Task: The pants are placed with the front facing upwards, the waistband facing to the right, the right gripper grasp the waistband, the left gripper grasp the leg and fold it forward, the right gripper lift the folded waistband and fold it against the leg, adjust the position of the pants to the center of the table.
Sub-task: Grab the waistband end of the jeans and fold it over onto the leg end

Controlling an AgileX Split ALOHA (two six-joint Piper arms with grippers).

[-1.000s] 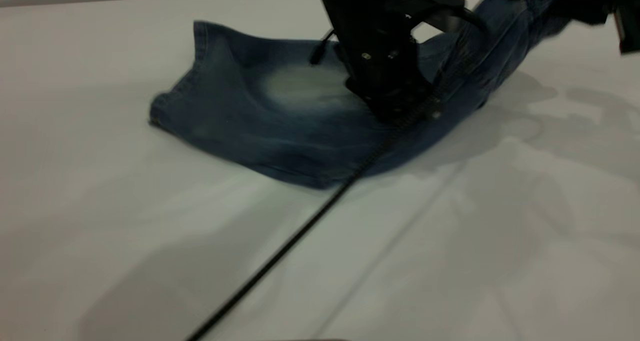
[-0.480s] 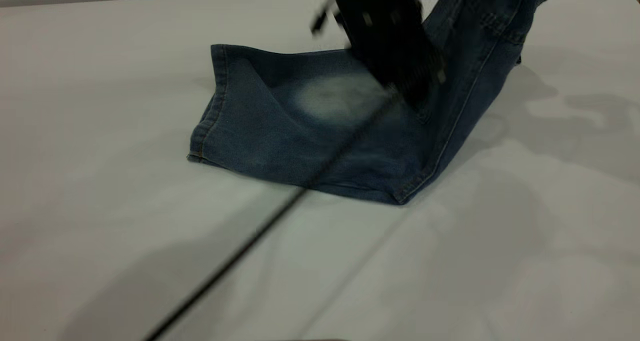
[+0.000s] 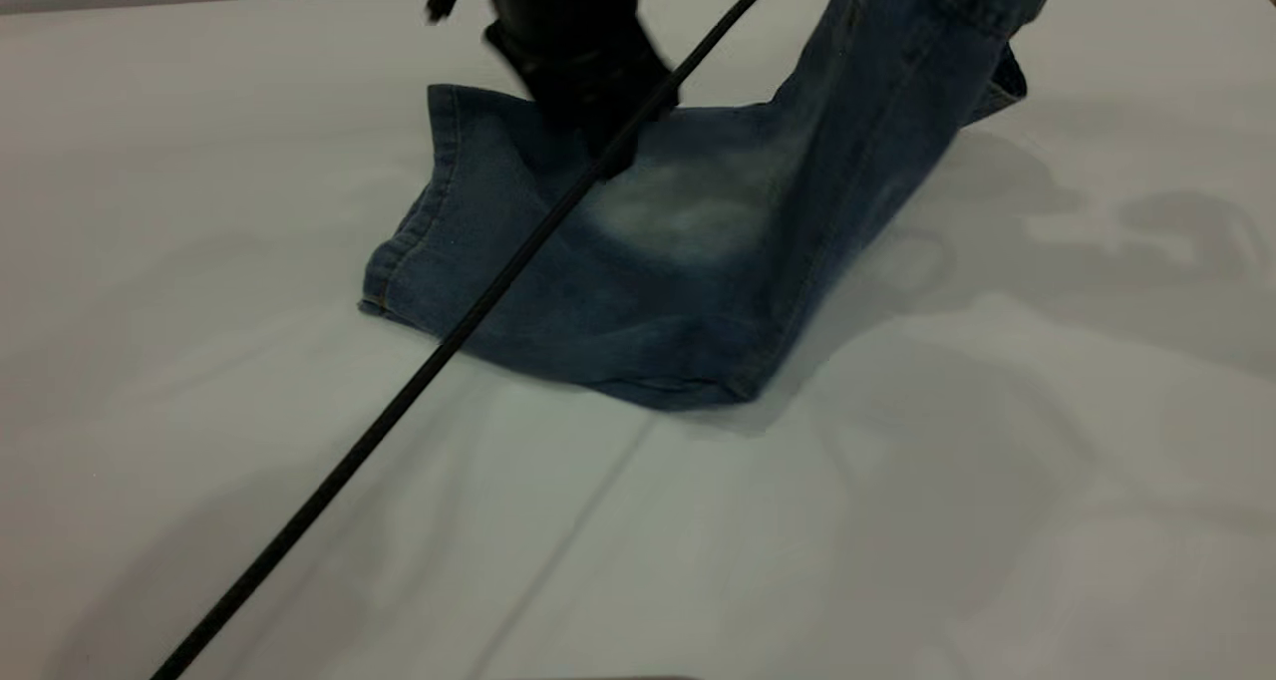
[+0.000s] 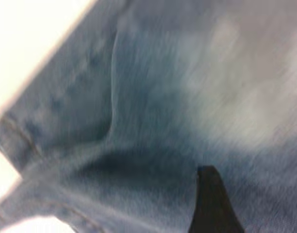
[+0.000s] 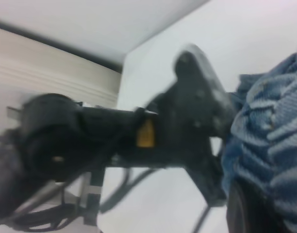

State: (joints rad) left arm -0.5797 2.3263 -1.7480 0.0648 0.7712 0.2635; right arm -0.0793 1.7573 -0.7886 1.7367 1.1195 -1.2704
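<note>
The pants [image 3: 658,261] sit near the table's [image 3: 249,481] far edge. One leg [image 3: 558,251] lies flat with its hem toward the left edge, and the rest rises steeply and leaves the exterior view at the top. The waistband [image 5: 272,136] is up there. The right wrist view shows its ruffles bunched against the right gripper [image 5: 245,211], which seems clenched on it, since the denim hangs from that end. The left gripper [image 3: 573,52] hovers over the far side of the flat leg, close to the cloth. It grips nothing.

Risks, as I judge them:
- The denim looks heavy and the band is gathered elastic. If only the outer ruffle is pinched, the weight of the hanging part could pull it free, and it would drop in a heap rather than a fold.
- The flat leg has nothing clearly pinning it, so carrying the band across may drag it along the table and skew the crease.
- The cord [image 3: 439,351] crosses the leg on a diagonal, and it could snag the hem or get trapped under the fold.
- The two arms are close together — a wide swing could bring them into contact.

Writing: the left arm bears a yellow tag [image 5: 145,133] with nothing readable on it. No brand shows on the denim.
</note>
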